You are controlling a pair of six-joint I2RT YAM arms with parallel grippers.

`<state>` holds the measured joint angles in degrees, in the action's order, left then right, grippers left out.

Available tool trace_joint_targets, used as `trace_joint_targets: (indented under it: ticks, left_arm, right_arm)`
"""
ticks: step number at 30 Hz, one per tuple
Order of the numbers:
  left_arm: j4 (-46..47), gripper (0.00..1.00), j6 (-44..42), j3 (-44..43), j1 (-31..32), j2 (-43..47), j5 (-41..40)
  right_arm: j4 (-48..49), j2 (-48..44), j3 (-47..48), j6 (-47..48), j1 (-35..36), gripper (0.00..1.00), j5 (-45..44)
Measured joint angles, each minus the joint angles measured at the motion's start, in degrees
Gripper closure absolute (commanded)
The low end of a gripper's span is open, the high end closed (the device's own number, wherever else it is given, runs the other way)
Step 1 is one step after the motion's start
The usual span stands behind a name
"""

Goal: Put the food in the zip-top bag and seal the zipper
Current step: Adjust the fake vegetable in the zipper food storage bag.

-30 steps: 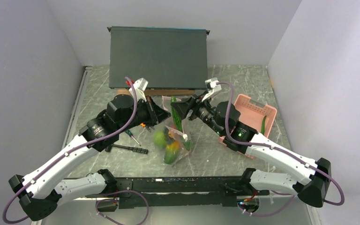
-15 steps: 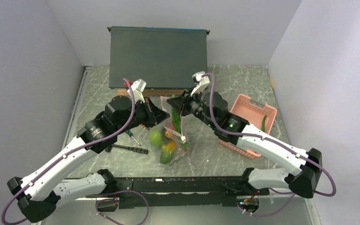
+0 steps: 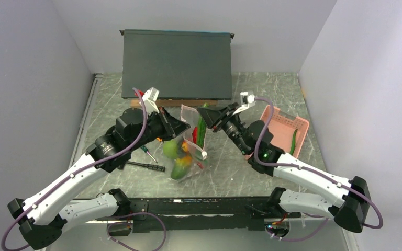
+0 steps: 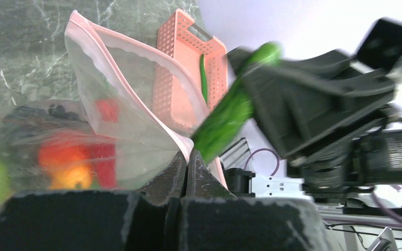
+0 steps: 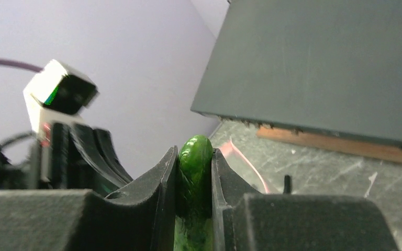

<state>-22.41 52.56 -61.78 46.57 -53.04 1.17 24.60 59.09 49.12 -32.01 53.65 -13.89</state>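
My left gripper [image 3: 184,127] [image 4: 188,157] is shut on the pink zipper [image 4: 136,68] edge of the zip-top bag [image 3: 188,151] [image 4: 120,120] and holds its mouth up. Inside the bag lie a lime-green fruit [image 3: 170,149], an orange-yellow piece [image 4: 65,162] and a red chili [image 4: 106,110]. My right gripper [image 3: 203,112] [image 5: 193,154] is shut on the long dark green cucumber [image 5: 193,172] [image 4: 230,112] [image 3: 203,135], right beside the left gripper. The cucumber slants down at the bag's mouth; I cannot tell whether its lower end is inside.
A dark flat box [image 3: 178,63] [image 5: 324,68] fills the back of the table. The pink perforated basket [image 3: 285,123] [image 4: 188,68] at right holds a thin green piece [image 3: 293,138]. A green-handled screwdriver [image 3: 147,151] and a black-handled tool [image 3: 146,166] lie left of the bag.
My right gripper has closed on the cucumber and risen slightly. The bag and its contents have swung a little to the left. The left gripper stays shut on the bag.
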Motion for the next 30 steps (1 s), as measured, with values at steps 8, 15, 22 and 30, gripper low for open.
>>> trace_joint_targets:
  ticks: [8,15,22,30]
  left_arm:
    - [3.96,1.0,3.17,2.71,0.0,0.28,0.0]
    - [6.51,1.0,4.79,5.44,-0.11,0.52,0.0]
    - [8.5,1.0,5.35,5.81,-0.26,1.09,0.0]
    - [7.98,1.0,4.94,5.81,-0.33,1.07,-0.11]
  right_arm:
    - [8.81,-0.61,-14.01,-1.9,1.2,1.0,-1.18]
    - [8.76,-4.57,-14.45,-0.92,1.46,0.98,-5.46]
    - [8.94,-4.63,-16.44,-1.22,3.13,0.67,-4.98]
    - [-12.72,-4.57,-6.49,0.52,5.29,0.18,-6.67]
